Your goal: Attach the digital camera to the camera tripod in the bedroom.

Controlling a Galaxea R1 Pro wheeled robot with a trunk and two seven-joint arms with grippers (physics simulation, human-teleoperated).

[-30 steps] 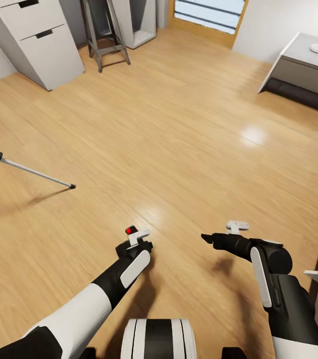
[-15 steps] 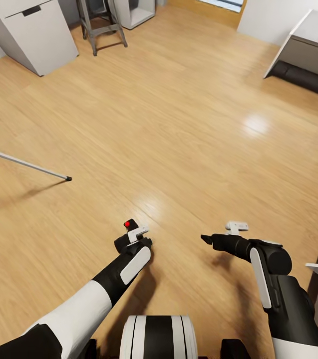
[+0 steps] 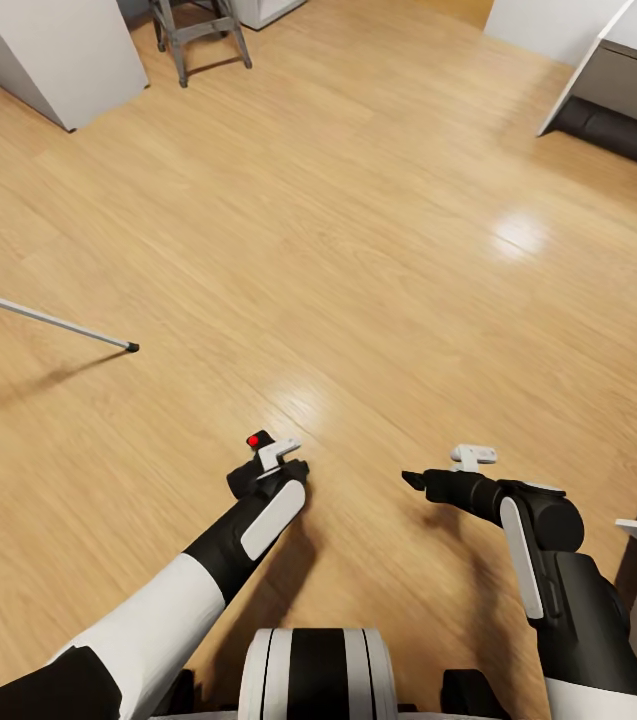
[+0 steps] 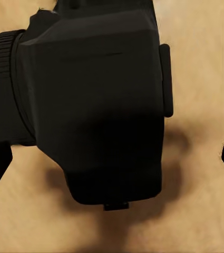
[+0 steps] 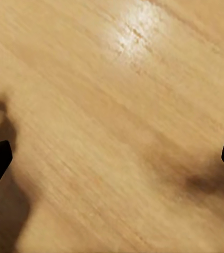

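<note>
Digital camera (image 4: 93,100) between open fingers of left claw (image 3: 270,458) low over floor (image 3: 358,250), right claw (image 3: 448,470) spread, tripod leg (image 3: 48,320) far left; risk of slip in transit if grip loosens.

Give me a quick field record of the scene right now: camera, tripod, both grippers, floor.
digital camera: black body between the left gripper's fingertips in the left wrist view, lens barrel to one side
camera tripod: one silver leg with a black foot on the floor, at the head view's left edge; its head is out of frame
left gripper: low over the floor; grip on the camera not yet made
right gripper: fingers spread, nothing between them
floor: light wood planks, glare patch ahead right
</note>
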